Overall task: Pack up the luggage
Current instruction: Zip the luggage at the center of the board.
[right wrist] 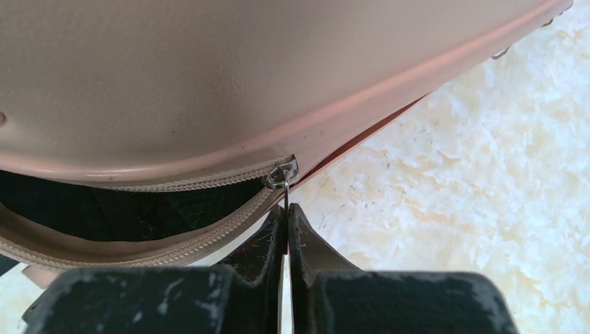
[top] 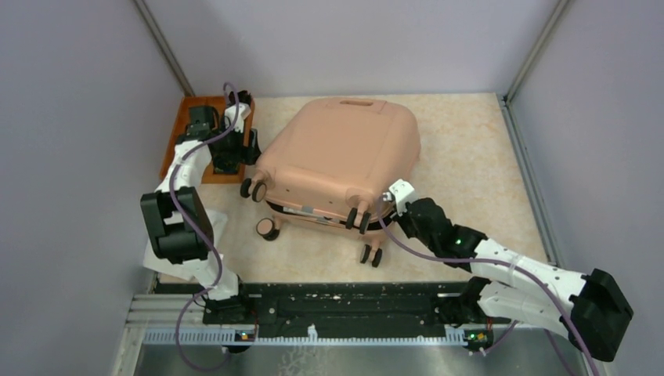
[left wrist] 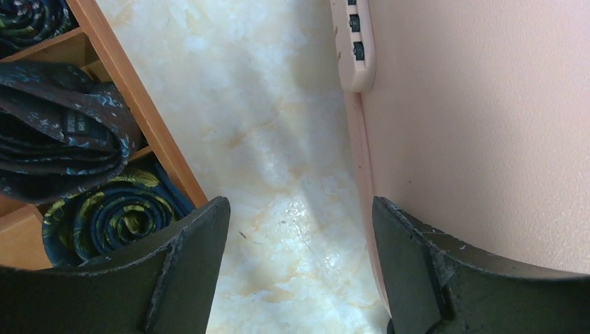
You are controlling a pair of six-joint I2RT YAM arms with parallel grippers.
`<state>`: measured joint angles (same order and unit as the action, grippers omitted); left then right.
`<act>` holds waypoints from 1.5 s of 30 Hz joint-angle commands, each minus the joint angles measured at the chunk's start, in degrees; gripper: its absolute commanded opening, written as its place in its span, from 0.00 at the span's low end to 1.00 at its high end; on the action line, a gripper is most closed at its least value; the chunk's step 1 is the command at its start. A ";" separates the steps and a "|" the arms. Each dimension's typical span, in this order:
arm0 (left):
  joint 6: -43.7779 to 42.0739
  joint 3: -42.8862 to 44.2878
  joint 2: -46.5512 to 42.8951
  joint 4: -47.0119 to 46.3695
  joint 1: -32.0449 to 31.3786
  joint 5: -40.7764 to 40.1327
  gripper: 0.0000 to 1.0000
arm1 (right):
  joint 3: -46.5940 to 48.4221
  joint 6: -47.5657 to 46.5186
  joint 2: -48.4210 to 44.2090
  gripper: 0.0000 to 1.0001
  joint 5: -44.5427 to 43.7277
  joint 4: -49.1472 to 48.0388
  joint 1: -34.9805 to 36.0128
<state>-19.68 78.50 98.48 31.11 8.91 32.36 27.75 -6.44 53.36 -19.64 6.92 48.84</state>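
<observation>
The luggage (top: 344, 153) lies flat in the middle of the table (top: 470, 157), its wheels toward the arms and its handle on the far side. The two shells are slightly parted along the near edge, where black lining shows. The right arm stretches low from its base at the near right, forearm angled left across the table to the suitcase's near right corner. There the right gripper (right wrist: 286, 212) has its jaws pressed together, pinching the thin metal tab of the zipper pull (right wrist: 284, 177) at the end of the open zipper. The left arm folds up at the elbow and reaches to the far left, wrist pointing down over the bare strip of table between the orange tray (left wrist: 139, 104) and the suitcase's side. The left gripper (left wrist: 299, 229) is spread wide and holds nothing. Rolled ties (left wrist: 111, 216) sit in the tray's compartments just beside its left finger.
</observation>
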 commanded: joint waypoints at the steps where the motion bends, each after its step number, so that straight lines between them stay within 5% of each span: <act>1: 0.15 -2.61 -4.48 4.29 -1.91 7.58 0.82 | 5.82 7.49 -1.71 0.00 5.14 -0.81 1.02; 5: -4.93 -0.41 -7.45 10.35 -1.82 8.15 0.81 | 6.37 12.13 -4.23 0.00 7.52 0.44 1.23; 12: -35.88 12.36 -17.65 35.30 -4.92 11.25 0.83 | 9.86 12.95 -0.07 0.00 8.14 2.15 1.22; 14: -42.20 13.03 -20.75 42.03 -13.06 8.06 0.83 | 10.23 13.81 1.26 0.00 8.78 1.67 1.19; 18: -38.84 9.71 -21.48 46.65 -33.35 5.84 0.79 | 10.44 15.82 3.01 0.00 7.84 0.04 1.02; 26: -29.67 -11.94 -23.95 27.99 -55.08 6.79 0.53 | 11.29 20.07 3.47 0.00 8.79 -0.89 -3.71; 38: -23.05 -21.23 -17.70 8.39 -56.20 2.30 0.48 | 12.36 19.30 5.34 0.00 12.10 -2.47 -7.27; 45: -16.78 -24.93 -15.82 -5.44 -55.89 -12.12 0.50 | 9.42 17.03 3.24 0.00 16.15 -5.55 -7.27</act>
<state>-41.78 55.79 79.66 36.95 -48.25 32.82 35.75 11.27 58.98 -9.19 12.14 41.17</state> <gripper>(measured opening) 0.491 0.009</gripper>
